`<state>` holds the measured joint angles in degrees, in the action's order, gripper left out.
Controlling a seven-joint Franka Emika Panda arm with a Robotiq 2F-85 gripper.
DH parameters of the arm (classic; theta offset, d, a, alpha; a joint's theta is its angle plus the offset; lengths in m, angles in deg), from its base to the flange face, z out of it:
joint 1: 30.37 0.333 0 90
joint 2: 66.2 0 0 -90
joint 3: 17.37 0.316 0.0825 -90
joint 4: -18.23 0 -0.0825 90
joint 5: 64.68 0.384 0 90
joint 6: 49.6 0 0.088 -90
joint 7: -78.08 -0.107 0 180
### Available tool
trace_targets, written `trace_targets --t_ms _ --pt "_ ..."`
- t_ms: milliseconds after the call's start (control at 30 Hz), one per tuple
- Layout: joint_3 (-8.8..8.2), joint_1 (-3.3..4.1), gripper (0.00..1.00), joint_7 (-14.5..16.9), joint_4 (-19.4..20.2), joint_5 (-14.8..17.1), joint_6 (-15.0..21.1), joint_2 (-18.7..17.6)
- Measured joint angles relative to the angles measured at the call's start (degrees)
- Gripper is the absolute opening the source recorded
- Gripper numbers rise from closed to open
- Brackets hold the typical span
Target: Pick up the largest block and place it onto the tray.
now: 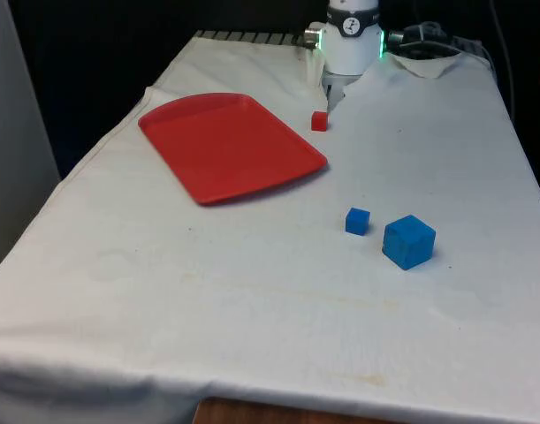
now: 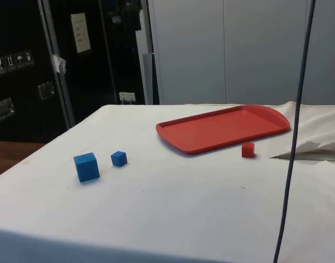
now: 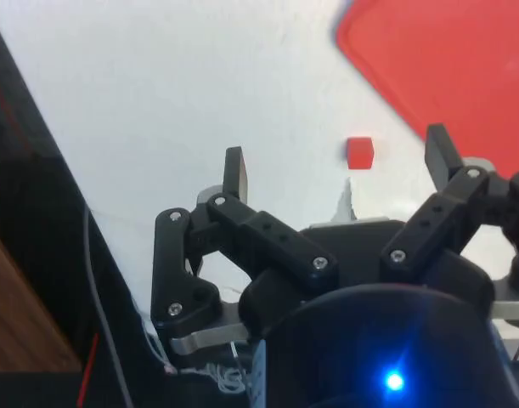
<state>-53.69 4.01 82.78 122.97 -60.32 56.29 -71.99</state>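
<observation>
The cloth-covered surface [image 1: 252, 300] was occupied by a red tray [image 1: 230, 146], a small red block [image 1: 319, 121], a small blue block [image 1: 358, 221] and a large blue block [image 1: 408, 241].

Setting: a robotics lab or test room. A table [image 2: 172, 219] draped in a white cloth [image 1: 252, 309] serves as the work surface. Black curtains [image 1: 93, 53] hang behind its far edge. Dark cabinets [image 2: 24, 66] with metal handles and stuck-on labels [image 2: 79, 32] stand off one side, next to plain grey wall panels [image 2: 238, 49]. A black cable [image 2: 296, 137] hangs loose across the side view.
</observation>
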Motion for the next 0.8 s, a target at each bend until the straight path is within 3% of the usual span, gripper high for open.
trace_targets --t_ms 400,800 --pt "-0.11 -0.46 1.0 1.1 -2.6 2.6 4.9 -6.1" --pt "0.29 -0.46 1.0 1.7 -3.9 6.0 8.9 -9.9"
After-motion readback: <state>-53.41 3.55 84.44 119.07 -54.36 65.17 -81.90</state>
